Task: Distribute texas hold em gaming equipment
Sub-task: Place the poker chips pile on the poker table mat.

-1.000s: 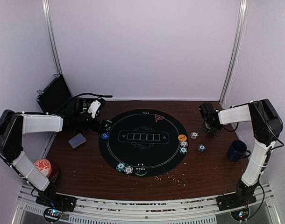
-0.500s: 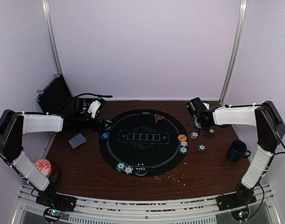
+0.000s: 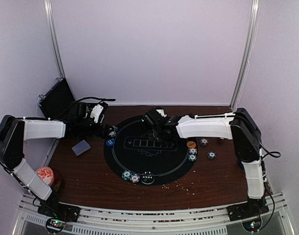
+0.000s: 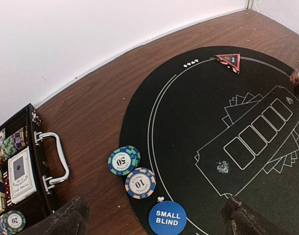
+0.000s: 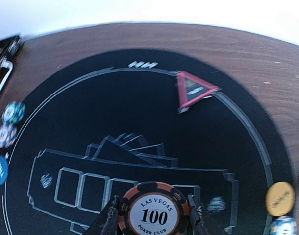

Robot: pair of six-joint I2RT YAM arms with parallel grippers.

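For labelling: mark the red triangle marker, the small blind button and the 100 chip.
red triangle marker [image 5: 192, 91], right wrist view, its dark centre.
small blind button [image 4: 167, 218], left wrist view, its white lettering.
100 chip [image 5: 154, 211], right wrist view, its white printed face.

Pale lilac walls [image 3: 149, 49] on three sides; dark wooden table [image 3: 90, 188].

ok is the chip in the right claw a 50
No, the orange and black chip pinched in the right claw reads 100 on its face in the right wrist view.
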